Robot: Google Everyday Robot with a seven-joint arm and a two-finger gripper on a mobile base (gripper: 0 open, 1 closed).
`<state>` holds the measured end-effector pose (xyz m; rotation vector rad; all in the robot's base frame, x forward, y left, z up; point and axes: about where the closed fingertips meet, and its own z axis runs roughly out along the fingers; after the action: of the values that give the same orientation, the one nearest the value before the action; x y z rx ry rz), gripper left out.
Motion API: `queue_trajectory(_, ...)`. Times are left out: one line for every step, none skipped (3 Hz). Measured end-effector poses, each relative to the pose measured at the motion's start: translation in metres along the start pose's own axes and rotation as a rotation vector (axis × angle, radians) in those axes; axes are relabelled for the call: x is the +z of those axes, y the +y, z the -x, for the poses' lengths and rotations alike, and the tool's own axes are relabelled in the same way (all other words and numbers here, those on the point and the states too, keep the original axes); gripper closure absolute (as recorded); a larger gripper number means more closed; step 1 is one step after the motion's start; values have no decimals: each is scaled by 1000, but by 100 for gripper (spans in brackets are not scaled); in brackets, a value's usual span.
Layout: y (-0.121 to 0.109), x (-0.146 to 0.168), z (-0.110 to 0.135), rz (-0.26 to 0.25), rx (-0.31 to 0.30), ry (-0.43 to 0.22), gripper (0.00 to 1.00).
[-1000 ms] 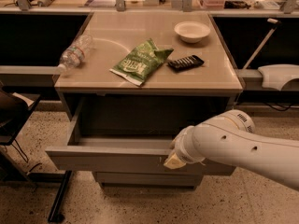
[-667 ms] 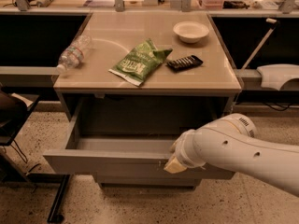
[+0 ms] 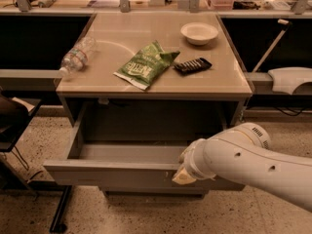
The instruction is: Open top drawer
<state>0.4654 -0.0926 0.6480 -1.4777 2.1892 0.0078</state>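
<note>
Camera view: the top drawer point(image 3: 107, 173) stands well out from under the desk point(image 3: 146, 30), its inside exposed. The claw point(image 3: 184, 175) sits at the front's upper edge, likely placed there for pulling; its grip, I cannot tell. Opening looks nearly done.

White arm point(image 3: 243, 160) extends from the lower right of the frame toward lower centre, ending in the downward-tilted gripper point(image 3: 183, 176).
</note>
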Motion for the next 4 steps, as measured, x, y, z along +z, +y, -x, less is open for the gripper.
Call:
queue_trajectory(1, -1, 1, 0, 0, 0, 100)
queue_trajectory(10, -5, -6, -1, 4, 5, 100)
queue_trajectory(11, -6, -5, -1, 4, 5, 100)
queue_trajectory(19, -11, -11, -3, 9, 11, 100)
